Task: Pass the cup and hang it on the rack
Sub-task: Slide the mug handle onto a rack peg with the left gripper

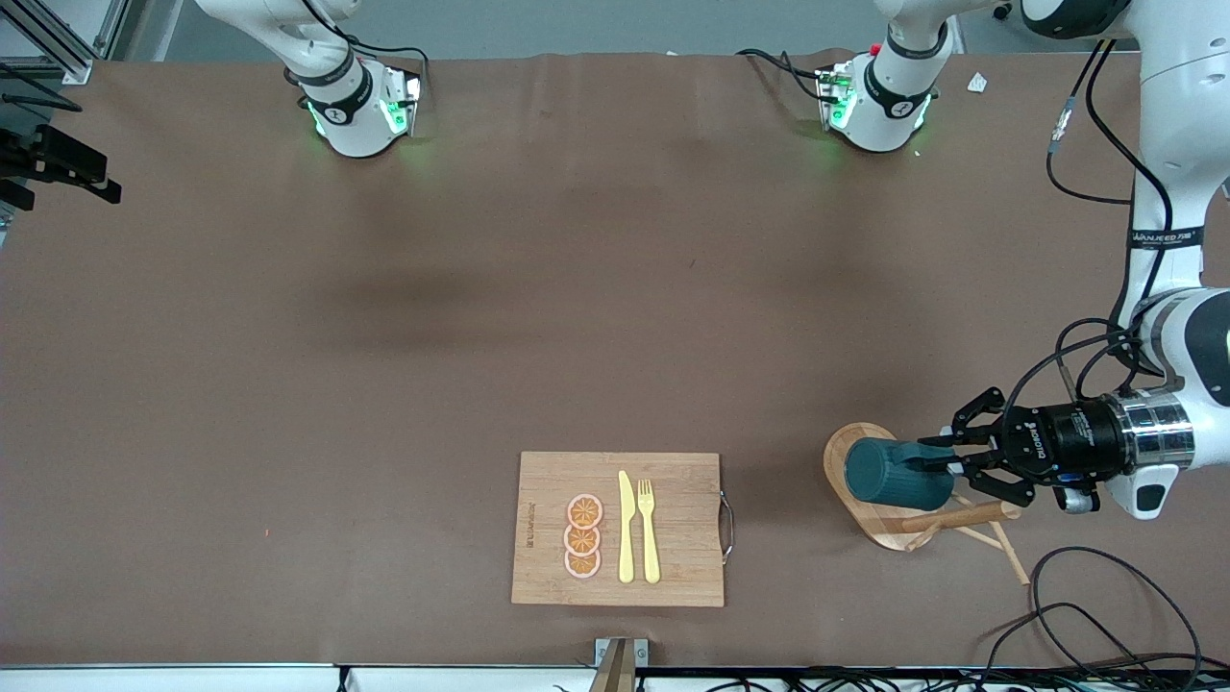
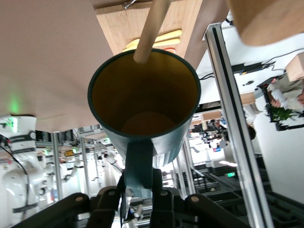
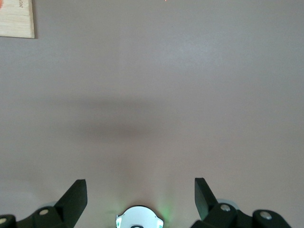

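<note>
Where the front view's lower right holds the rack, the left end effector is clenched on the handle of the cup, held on its side over the rack's oval base. A peg crosses the cup's rim in the left wrist view. Cutting board, lower centre of the surface: three orange slices, knife, fork. Right end effector: released, waiting over bare surface, its fingers seen at the front view's left edge.
</note>
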`<state>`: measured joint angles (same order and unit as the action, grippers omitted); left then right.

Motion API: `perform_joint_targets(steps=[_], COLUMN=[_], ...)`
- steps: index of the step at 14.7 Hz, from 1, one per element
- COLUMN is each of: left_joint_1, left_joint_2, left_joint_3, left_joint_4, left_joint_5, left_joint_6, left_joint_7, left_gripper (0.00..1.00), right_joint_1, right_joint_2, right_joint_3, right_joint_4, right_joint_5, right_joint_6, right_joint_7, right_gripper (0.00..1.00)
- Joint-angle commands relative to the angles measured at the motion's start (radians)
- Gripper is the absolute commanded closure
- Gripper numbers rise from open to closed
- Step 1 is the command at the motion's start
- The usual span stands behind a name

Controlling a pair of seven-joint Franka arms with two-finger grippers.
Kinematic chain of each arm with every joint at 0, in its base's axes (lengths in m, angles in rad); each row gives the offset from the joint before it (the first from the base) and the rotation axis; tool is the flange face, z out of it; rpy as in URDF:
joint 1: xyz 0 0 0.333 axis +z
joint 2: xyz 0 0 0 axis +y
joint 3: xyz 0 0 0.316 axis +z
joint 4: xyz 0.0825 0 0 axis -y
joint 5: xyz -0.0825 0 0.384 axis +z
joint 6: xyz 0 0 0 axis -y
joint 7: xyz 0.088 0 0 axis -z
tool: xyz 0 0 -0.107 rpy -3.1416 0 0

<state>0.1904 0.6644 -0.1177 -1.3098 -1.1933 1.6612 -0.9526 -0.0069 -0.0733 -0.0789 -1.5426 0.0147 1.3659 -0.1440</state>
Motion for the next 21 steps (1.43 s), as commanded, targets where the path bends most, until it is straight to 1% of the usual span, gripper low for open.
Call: perform_joint_targets(steps=[1, 3, 5, 8, 21], left_joint_1=[0.003, 0.004, 0.004, 0.004, 0.041], left_joint_2=[0.021, 0.023, 0.029, 0.030, 0.061], left_joint_3=[0.018, 0.026, 0.055, 0.058, 0.056], left_joint_4=[0.038, 0.038, 0.038, 0.040, 0.044], left_joint_5=[0.021, 0.029, 0.029, 0.029, 0.017], left_joint_6=[-0.044, -0.067, -0.096, -0.100, -0.078], left_joint_7=[0.037, 0.069, 0.095, 0.104, 0.127], left_gripper=[1.00, 1.00, 1.00, 1.00, 1.00], right_joint_1=[0.001, 0.001, 0.001, 0.002, 0.002], right_joint_2=[-0.025, -0.025, -0.025, -0.025, -0.025], right_joint_3=[0.002, 0.002, 0.004, 0.004, 0.004], right_joint_4=[-0.019, -0.019, -0.019, -0.019, -0.019], right_joint_5=[-0.001, -0.001, -0.001, -0.001, -0.001], right_joint_6=[-0.002, -0.002, 0.005, 0.027, 0.018], right_joint_7=[0.009, 0.011, 0.011, 0.009, 0.008], right_gripper=[0.00, 0.00, 0.00, 0.00, 0.00])
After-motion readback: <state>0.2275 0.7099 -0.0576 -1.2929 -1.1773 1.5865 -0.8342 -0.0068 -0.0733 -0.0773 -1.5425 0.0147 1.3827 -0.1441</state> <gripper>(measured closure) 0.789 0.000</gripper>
